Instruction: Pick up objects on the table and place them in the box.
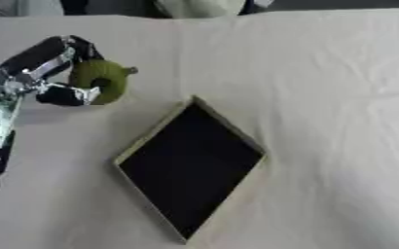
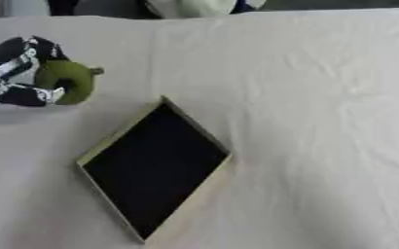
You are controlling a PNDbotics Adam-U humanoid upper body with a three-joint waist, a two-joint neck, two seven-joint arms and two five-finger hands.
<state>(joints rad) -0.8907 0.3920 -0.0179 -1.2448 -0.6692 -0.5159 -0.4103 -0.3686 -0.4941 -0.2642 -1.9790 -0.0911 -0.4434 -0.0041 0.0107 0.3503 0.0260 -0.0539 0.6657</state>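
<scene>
An olive-green round fruit-like object [image 1: 100,80] with a short stem is held at the upper left, a little above the cloth. My left hand [image 1: 49,73] is shut on it, fingers curled over its top and thumb under its lower side. The box [image 1: 128,154], a shallow tan-rimmed tray with a black inside, lies turned like a diamond in the middle, below and right of the green object. It has nothing inside. My right hand shows in neither view.
A pale wrinkled cloth [image 1: 322,121] covers the whole table. At the far edge a light rounded shape [image 1: 199,7] and dark shapes show beyond the table. The left arm's shadow falls on the cloth at the left.
</scene>
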